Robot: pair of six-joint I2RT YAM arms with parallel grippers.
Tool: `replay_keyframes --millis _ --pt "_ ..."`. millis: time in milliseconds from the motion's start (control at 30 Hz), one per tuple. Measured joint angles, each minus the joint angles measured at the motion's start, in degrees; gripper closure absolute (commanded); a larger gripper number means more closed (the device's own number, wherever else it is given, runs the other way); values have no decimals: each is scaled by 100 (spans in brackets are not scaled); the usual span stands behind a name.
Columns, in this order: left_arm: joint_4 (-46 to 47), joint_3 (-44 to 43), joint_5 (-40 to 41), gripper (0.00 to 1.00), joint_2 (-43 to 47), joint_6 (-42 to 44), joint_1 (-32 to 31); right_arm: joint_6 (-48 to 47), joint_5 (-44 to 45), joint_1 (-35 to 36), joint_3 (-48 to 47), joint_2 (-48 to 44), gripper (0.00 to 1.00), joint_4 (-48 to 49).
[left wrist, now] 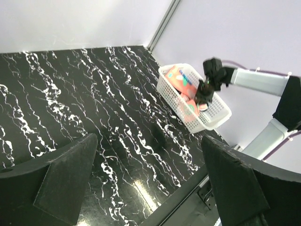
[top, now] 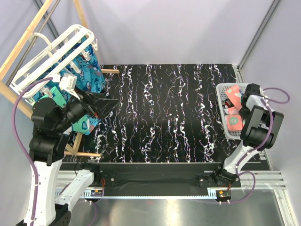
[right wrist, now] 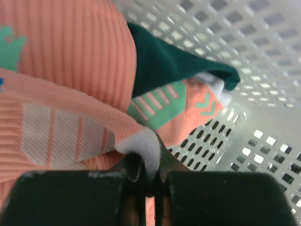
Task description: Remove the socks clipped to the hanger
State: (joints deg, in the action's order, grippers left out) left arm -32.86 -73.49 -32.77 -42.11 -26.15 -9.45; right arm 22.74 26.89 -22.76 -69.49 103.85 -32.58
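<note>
The white hanger (top: 56,49) hangs tilted at the far left with a large blue patterned cloth (top: 87,70) and a mint-green sock (top: 57,97) clipped to it. My left gripper (top: 106,104) is open and empty just right of the hanger; in the left wrist view (left wrist: 150,176) only the table shows between its fingers. My right gripper (top: 239,101) is down in the white mesh basket (top: 225,88). In the right wrist view it (right wrist: 148,181) is shut on the white tip of a coral-pink sock (right wrist: 70,70), next to a dark teal sock (right wrist: 171,61).
A wooden pole frame (top: 26,35) holds the hanger at the left, with pegs (top: 87,154) reaching over the black marbled table (top: 164,113). The basket, holding coral socks, also shows in the left wrist view (left wrist: 217,115). Walls close in on both sides.
</note>
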Motion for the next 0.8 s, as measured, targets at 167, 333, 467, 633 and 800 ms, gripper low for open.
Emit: replay_keyframes --millis 167,333,467,633,800 --pt "-48 -372 107 1 -24 20 2 273 55 -28 490 -525 78 74" --pt "-125 -505 262 1 -33 50 2 269 -225 -37 509 -1202 41 46" --pt "-691 -925 595 1 -293 197 0 166 -857 -4 503 -1882 24 15" --pt "-1399 -1937 1211 1 -960 466 -2 31 -1272 695 210 -2605 13 -13" --pt "-2142 -2796 2046 1 -1408 636 -2 -192 -1792 2588 149 -3145 15 804"
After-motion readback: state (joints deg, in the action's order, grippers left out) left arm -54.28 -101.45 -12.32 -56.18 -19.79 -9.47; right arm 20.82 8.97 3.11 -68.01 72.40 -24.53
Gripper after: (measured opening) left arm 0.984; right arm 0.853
